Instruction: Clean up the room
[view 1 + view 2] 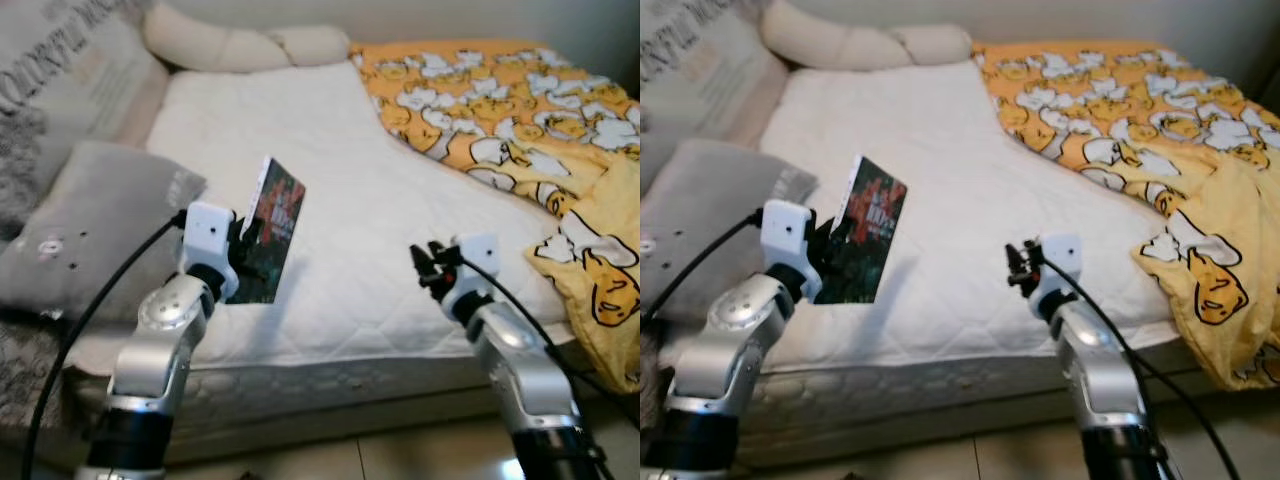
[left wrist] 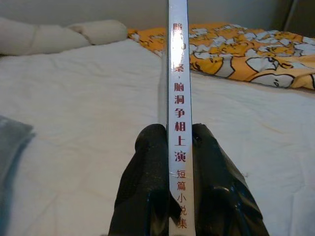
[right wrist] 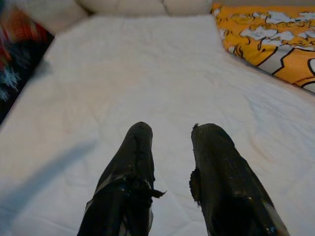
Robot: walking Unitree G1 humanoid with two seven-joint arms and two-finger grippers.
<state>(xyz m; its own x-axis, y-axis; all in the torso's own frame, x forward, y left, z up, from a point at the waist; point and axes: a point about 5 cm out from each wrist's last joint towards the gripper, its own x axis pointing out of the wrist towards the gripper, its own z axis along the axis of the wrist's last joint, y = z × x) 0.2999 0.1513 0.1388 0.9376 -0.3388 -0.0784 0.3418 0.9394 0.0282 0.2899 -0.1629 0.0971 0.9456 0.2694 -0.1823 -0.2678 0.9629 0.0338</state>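
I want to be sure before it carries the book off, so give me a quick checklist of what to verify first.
1. Left gripper shut on the book: ok; a finger on each side of its spine.
2. Book lifted off the mattress: ok; held upright above it.
3. Grip depth: ok; fingers well along the spine.
4. Right gripper free: ok; open, holding nothing, over the mattress.
5. Grippers apart: ok; clear gap between them.
6. Place to put the book: cannot tell.
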